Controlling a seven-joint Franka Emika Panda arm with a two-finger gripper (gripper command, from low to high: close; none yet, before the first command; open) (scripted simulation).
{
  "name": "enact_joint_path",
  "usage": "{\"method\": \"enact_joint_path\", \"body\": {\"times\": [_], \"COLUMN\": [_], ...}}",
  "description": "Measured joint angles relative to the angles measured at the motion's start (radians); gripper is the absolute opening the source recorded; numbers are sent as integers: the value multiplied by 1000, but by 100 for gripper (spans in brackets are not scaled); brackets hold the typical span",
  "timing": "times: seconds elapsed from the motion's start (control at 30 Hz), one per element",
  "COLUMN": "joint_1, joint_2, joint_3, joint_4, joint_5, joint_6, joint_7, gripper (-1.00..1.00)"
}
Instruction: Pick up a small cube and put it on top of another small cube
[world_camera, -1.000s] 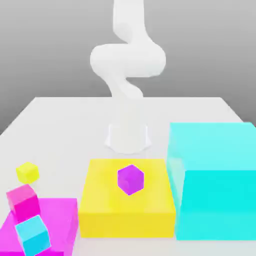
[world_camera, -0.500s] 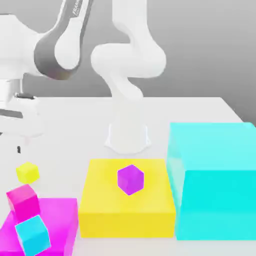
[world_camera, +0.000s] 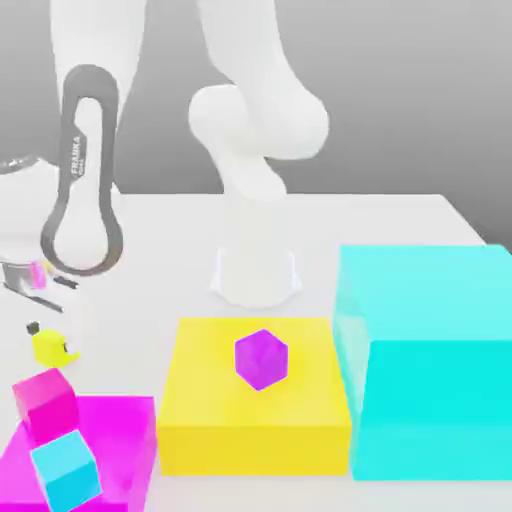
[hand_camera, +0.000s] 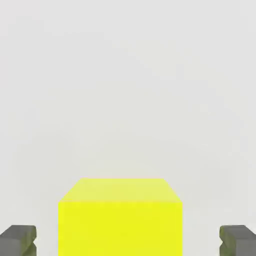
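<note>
The small yellow cube (world_camera: 46, 347) rests on the white table at the exterior view's left. In the hand view this cube (hand_camera: 120, 220) sits between my two dark fingertips (hand_camera: 18, 241), with a gap on each side. My gripper (world_camera: 50, 340) is down around the cube and open, touching neither side. A small magenta cube (world_camera: 45, 401) and a small cyan cube (world_camera: 65, 471) sit on a flat magenta block (world_camera: 115, 440). A small purple cube (world_camera: 262, 359) lies on the large flat yellow block (world_camera: 255, 425).
A tall cyan block (world_camera: 430, 370) stands at the exterior view's right, close beside the yellow block. The arm's white base (world_camera: 257, 275) stands behind the blocks. The arm's forearm (world_camera: 85, 170) hangs over the table's left part.
The arm swung into view over the left of the table, then the hand came down around the yellow cube. The blocks and the other cubes have stayed put.
</note>
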Motion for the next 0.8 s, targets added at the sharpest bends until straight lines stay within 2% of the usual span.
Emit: {"method": "enact_joint_path", "body": {"times": [0.17, 0.23, 0.4, 0.53, 0.63, 0.8], "joint_1": [-13, 17, 154, 199, 205, 308], "joint_2": [9, -15, -129, -225, -219, -199], "joint_3": [16, -22, -200, -293, -296, -224], "joint_4": [3, -5, -40, -70, -3, 172], "joint_5": [10, -25, -206, -373, -361, -389], "joint_6": [5, -11, -87, -146, -217, -369], "joint_7": [-8, 18, 157, 281, 340, 530], "gripper": [-100, -100, -100, -100, -100, -100]}}
